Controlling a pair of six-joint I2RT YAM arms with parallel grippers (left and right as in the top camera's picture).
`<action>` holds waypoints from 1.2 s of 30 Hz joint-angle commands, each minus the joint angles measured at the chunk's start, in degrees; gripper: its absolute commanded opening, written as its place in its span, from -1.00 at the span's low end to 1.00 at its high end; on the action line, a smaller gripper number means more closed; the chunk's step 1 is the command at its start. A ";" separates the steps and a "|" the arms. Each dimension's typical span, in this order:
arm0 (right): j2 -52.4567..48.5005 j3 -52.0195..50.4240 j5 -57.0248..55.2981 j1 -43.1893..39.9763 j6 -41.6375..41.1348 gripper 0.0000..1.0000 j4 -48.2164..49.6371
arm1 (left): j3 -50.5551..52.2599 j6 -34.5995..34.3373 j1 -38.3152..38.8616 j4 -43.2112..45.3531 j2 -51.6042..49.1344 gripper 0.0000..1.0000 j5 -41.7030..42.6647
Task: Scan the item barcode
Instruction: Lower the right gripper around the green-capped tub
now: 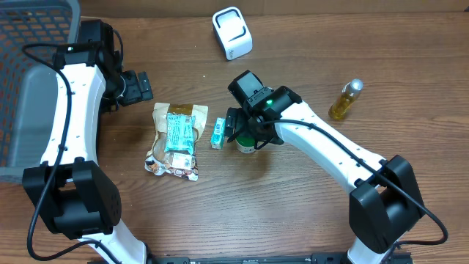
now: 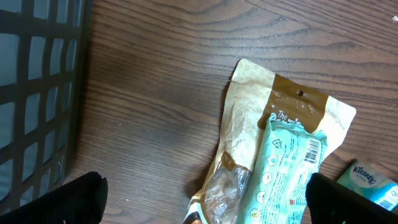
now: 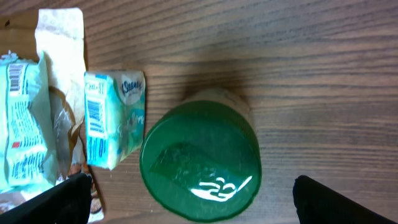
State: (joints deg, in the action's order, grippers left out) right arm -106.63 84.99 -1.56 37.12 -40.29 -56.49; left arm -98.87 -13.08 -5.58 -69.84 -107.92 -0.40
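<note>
Legible writing: the tissue pack [image 3: 115, 118] reads "Kleenex" in both wrist views. It carries one barcode on its side panel. The cream and brown pouch [image 2: 249, 118] shows only "The" on its brown band; the remainder is covered by the teal packet [image 2: 283, 171] lying on top of it. That packet bears a second barcode near its upper edge. Its smaller print is too fine to read.

Obscured: the green-lidded jar [image 3: 199, 158] shows only its lid from above. Its label cannot be seen. The pouch's lower end is cut off in the left wrist view.

Count: one pouch, one teal packet, one tissue pack and one jar sit grouped at the middle of the table [image 1: 293, 213]. One white scanner [image 1: 231, 32] stands at the far edge. One bottle [image 1: 346, 100] of yellow liquid lies to the right, and one dark basket [image 1: 33, 44] sits at the left.

The left gripper [image 1: 139, 87] is spread wide and holds nothing, beside the pouch's top. The right gripper [image 1: 245, 132] is also spread wide, with the jar lid between its fingers and a gap on each side.
</note>
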 commanded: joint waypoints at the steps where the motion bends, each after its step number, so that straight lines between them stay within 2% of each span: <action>1: 0.11 -0.31 -1.40 0.15 -0.20 1.00 0.94 | 0.26 0.87 0.37 0.02 0.35 0.99 0.42; 36: 0.09 -2.40 -3.54 1.07 -0.20 1.00 4.07 | 0.26 0.87 0.37 0.04 0.35 0.99 0.42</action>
State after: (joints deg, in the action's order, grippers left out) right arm -106.63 84.27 -4.16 37.50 -40.34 -53.30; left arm -98.87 -13.08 -5.58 -69.84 -107.92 -0.40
